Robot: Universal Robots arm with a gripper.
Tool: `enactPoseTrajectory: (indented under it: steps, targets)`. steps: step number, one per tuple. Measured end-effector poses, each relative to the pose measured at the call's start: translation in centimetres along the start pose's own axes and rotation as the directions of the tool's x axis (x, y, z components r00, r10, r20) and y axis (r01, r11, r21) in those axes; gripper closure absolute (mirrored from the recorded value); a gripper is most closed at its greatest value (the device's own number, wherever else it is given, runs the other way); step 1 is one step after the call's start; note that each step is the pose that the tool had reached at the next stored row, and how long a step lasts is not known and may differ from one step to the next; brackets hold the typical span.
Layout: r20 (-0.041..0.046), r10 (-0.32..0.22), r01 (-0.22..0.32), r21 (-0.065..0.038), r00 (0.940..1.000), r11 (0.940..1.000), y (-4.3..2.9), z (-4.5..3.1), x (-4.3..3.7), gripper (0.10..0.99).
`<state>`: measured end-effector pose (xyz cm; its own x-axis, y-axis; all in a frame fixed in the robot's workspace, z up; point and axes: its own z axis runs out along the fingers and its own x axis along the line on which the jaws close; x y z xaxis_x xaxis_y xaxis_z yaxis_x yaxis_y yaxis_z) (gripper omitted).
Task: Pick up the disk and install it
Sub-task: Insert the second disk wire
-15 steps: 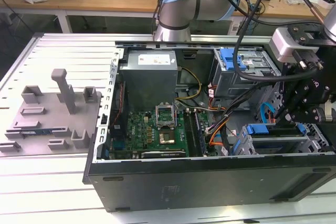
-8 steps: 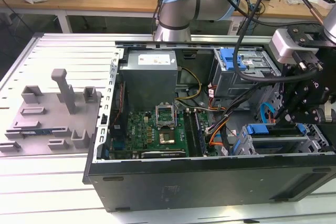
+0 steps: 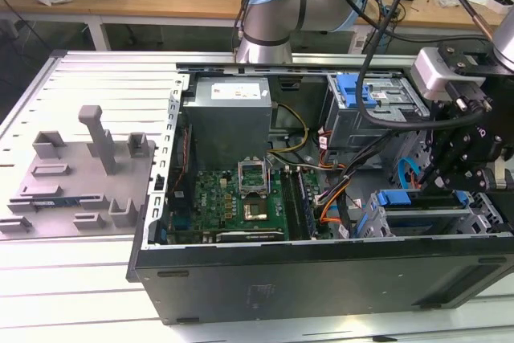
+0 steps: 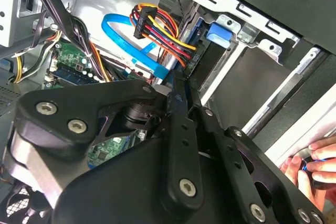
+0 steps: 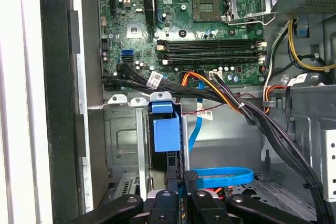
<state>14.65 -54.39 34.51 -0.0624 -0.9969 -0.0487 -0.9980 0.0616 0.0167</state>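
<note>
The disk [image 3: 423, 206] stands on edge in the lower drive cage at the front right of the open computer case [image 3: 321, 271]. It shows a black body and a blue carrier bracket. My gripper [image 3: 447, 176] hangs just above and behind it. In the first wrist view the disk's blue bracket [image 5: 165, 132] sits in the cage slot, right ahead of my gripper [image 5: 180, 178]. The fingers [image 5: 190, 182] are drawn together, with their tips against the disk's near end. In the second wrist view the gripper [image 4: 181, 80] points at the blue-edged disk [image 4: 218, 34].
A thin blue cable [image 5: 220, 174] and a bundle of coloured power wires [image 4: 157, 30] run close beside the fingers. The motherboard [image 3: 241, 198] fills the case's middle, with an upper drive cage [image 3: 373, 106] behind it. A grey fixture plate [image 3: 80, 174] lies at the exterior view's left. A person's hand [image 4: 315, 169] rests outside the case.
</note>
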Motion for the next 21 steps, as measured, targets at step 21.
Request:
enactPoseTrajectory:
  steps: [21]
  targets:
    - [-0.0003, -0.014, 0.014, 0.000, 0.9999, 0.9999, 0.02, -1.58, -0.08, 0.788]
